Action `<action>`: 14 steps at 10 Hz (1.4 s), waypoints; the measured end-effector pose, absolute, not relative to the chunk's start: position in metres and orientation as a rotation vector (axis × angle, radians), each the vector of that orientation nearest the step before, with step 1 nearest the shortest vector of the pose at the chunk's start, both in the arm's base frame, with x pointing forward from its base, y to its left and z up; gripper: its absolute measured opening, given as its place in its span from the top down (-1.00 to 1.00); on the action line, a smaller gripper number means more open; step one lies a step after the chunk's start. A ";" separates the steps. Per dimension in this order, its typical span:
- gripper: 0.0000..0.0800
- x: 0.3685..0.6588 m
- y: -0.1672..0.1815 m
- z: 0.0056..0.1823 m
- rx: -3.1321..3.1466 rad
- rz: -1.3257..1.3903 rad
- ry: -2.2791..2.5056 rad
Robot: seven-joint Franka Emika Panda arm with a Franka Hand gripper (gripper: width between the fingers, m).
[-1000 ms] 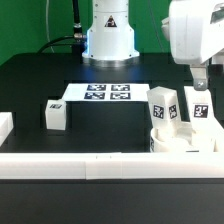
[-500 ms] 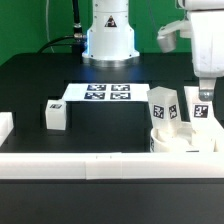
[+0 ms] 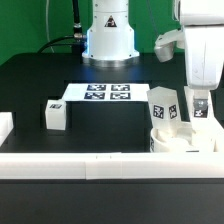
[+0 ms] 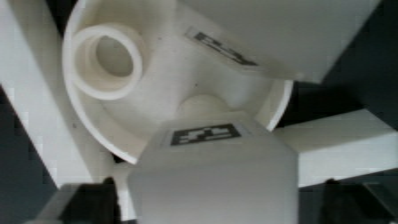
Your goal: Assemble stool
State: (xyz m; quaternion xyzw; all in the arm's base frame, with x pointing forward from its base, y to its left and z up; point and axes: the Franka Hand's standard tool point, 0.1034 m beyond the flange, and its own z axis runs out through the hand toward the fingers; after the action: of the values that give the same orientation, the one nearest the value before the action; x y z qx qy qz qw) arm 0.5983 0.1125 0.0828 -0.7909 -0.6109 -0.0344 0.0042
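Exterior view has the gripper (image 3: 200,98) straddling a blocky, matte white plastic leg (image 3: 200,113) standing on the round, holed seat (image 3: 178,143) just behind the long white rail (image 3: 80,160), can't tell if the fingers are actually pinching it yet, and I reckon an off-centre squeeze could tip it crooked in its socket.

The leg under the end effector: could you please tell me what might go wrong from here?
The end effector flanks the upright leg on the seat; closing off-centre could tilt it. The neighbouring leg stands close, so a sideways move might knock it over.
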 end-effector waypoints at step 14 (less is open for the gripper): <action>0.16 0.596 0.117 0.081 -3.035 -0.104 -0.558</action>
State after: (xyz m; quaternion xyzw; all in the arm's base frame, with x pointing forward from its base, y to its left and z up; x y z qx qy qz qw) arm 0.5964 0.1169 0.0812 -0.9826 -0.1805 -0.0336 0.0269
